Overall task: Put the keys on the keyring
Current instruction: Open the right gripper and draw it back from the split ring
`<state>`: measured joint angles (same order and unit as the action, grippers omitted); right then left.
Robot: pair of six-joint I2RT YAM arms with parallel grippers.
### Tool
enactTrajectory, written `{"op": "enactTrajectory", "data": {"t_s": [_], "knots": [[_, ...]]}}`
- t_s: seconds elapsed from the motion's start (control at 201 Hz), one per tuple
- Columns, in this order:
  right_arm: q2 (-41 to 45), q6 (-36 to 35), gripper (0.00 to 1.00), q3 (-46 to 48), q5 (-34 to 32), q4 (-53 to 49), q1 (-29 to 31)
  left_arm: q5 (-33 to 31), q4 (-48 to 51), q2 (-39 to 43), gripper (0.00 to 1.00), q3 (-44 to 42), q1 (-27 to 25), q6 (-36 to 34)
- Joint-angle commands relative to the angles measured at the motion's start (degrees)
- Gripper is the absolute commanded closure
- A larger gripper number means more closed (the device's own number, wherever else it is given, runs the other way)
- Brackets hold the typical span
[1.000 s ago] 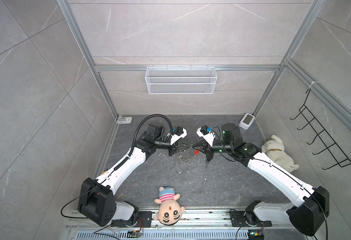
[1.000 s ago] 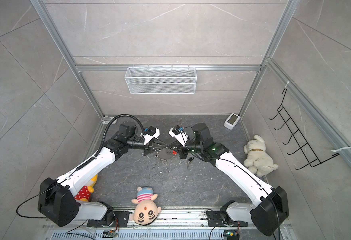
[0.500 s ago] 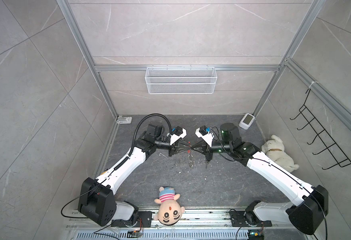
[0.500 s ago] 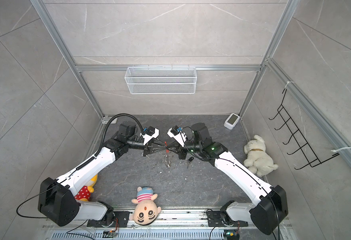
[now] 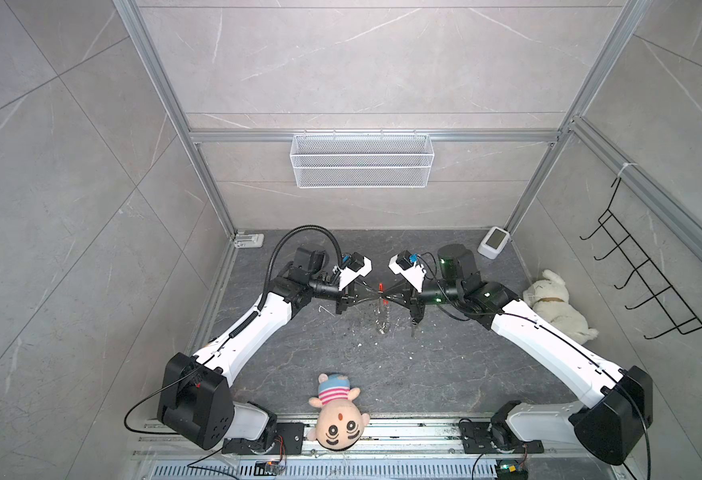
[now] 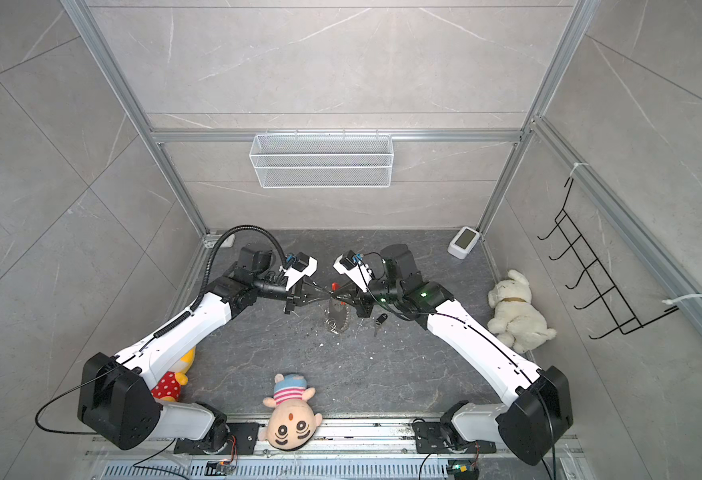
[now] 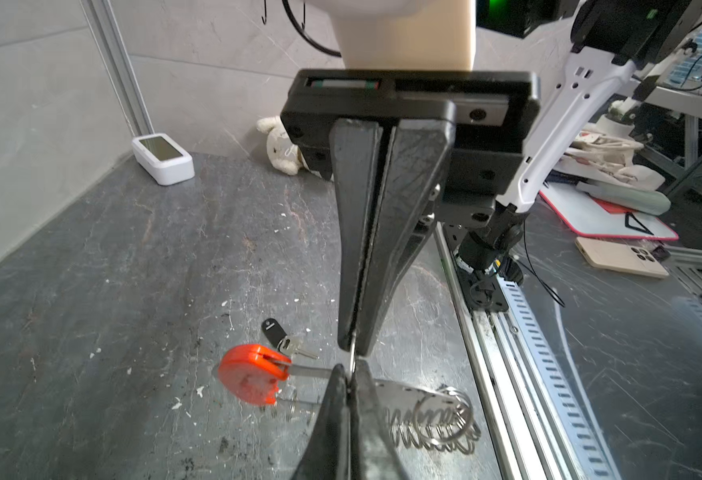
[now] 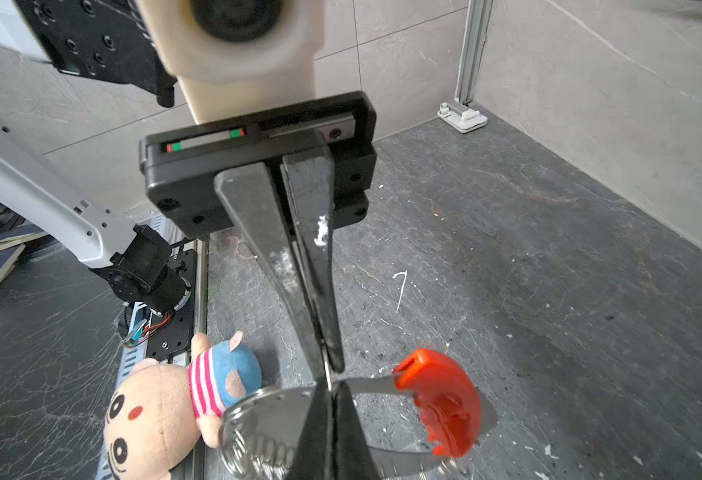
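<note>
Mid-table, both arms meet tip to tip.

- **Left gripper** (image 7: pixel 348 376): jaws closed, pinching the thin metal edge of the keyring (image 7: pixel 403 392).
- **Right gripper** (image 7: pixel 353 347): jaws also closed on that same edge, just across from the left.
- **Keyring:** held clear of the table (image 7: pixel 133 291). The red segment (image 7: pixel 251 378) sits to one side of the pinch and the small rings (image 7: pixel 436 419) bunch on the other.
- **Keys** (image 7: pixel 278 332): loose on the table below, near the right gripper and apart from the ring (black head, short blade).

Step in hand, as I read it: steadying the ring in two grips, with no threading begun. The next move likely calls for one gripper to let go and fetch the keys. The other would hold the ring steady with its opening reachable. I cannot make out the opening itself.
</note>
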<state>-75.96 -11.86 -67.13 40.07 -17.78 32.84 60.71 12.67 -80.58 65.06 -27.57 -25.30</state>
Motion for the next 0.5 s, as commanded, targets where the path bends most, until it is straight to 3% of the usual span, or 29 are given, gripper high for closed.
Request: {"op": "enactTrajectory", "data": {"t_s": [0.0, 0.204, 0.274, 0.309, 0.394, 0.498], "knots": [[-0.58, 0.25, 1.00, -2.82, 2.30, 0.63, 1.17, 2.97, -1.34, -0.57, 1.00, 2.29, -0.72, -1.14], [1.10, 2.51, 1.00, -2.31, 0.32, 1.89, 1.16, 1.96, -18.98, 1.59, 1.00, -6.19, -0.73, 9.23], [2.13, 3.82, 0.75, -2.16, -1.94, 2.22, 1.09, 0.56, -28.91, 2.32, 1.00, -10.35, -0.70, 15.39], [2.59, 4.15, 0.69, -1.97, -2.91, 2.37, 1.09, -0.16, -34.89, 2.52, 1.00, -12.61, -0.73, 18.76], [4.19, 6.35, 0.62, -1.19, -8.12, 3.45, 0.68, -1.66, -46.94, 2.23, 1.00, -16.55, -0.73, 26.12], [7.67, 11.17, 0.54, 2.74, -17.96, 7.11, -1.48, -3.96, -54.43, 2.09, 1.00, -19.43, -0.81, 30.71]]}}
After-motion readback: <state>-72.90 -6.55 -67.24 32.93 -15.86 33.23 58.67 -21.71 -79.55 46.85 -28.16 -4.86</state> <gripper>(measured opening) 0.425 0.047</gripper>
